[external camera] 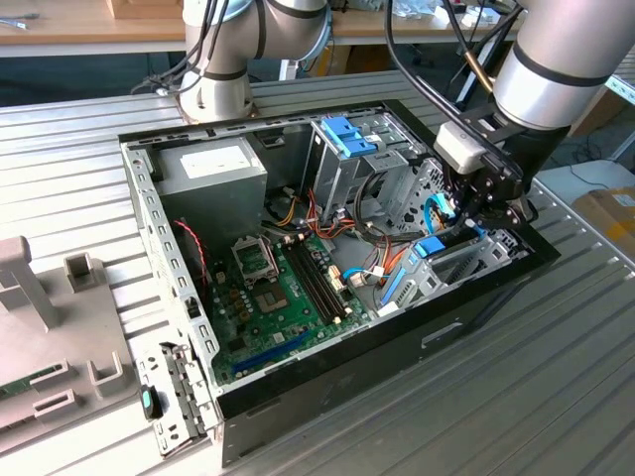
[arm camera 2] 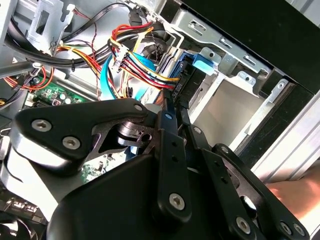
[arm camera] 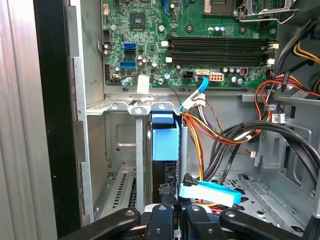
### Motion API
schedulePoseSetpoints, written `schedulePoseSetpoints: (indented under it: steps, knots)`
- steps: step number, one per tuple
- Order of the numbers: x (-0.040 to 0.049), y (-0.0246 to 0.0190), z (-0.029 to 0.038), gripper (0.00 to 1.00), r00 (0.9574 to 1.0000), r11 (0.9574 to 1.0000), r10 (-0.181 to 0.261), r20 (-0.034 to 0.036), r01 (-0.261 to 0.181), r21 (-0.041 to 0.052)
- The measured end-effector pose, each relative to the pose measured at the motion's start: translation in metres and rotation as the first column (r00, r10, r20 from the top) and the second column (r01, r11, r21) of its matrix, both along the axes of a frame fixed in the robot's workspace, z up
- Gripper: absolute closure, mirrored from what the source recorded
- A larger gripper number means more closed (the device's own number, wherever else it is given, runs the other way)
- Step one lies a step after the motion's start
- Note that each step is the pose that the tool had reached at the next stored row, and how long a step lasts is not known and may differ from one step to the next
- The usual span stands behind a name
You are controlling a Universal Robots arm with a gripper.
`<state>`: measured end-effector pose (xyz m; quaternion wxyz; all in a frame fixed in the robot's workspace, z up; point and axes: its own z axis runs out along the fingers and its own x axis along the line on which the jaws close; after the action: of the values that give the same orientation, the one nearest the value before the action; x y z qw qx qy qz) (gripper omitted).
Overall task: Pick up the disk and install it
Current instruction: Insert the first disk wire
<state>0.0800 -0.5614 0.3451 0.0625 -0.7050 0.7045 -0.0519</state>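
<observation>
The disk (arm camera: 165, 140), a dark body in a light-blue carrier, stands on edge in the metal bay at the case's front corner. In the exterior view the disk (external camera: 429, 247) sits low at the case's right end, under the arm. In the second wrist view the disk (arm camera 2: 184, 67) lies just past the fingertips (arm camera 2: 167, 102). My gripper (external camera: 466, 223) hangs inside the case right over it. Both wrist views show the black fingers close together, and the gripper (arm camera: 179, 212) has its tips at the disk's near end. Whether the gripper (arm camera 2: 175, 106) pinches the disk I cannot tell.
The open PC case (external camera: 476, 297) lies on a ribbed metal table. Beside the bay are a flat blue cable (arm camera: 210, 192) and coloured power wires (arm camera: 210, 130). A tall drive cage (external camera: 347, 149) with a blue bracket, the motherboard (external camera: 278, 288) and a power supply (external camera: 213, 164) stand further in. Grey fixtures (external camera: 30, 288) sit at the exterior view's left.
</observation>
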Motion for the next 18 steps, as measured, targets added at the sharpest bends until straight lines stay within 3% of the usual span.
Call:
schedulePoseSetpoints:
  steps: [7, 12, 18]
  knots:
    - [0.0004, 0.0, 0.0019, 0.84, 1.0, 1.0, 0.003, 0.0, -0.003, -0.0001]
    - [0.0004, 0.0, 0.0013, 0.84, 0.9999, 0.9998, 0.016, -0.0001, -0.016, -0.0101]
    - [0.0004, -0.0001, 0.0, 0.84, 0.9999, 0.9998, 0.016, -0.0001, -0.016, -0.01]
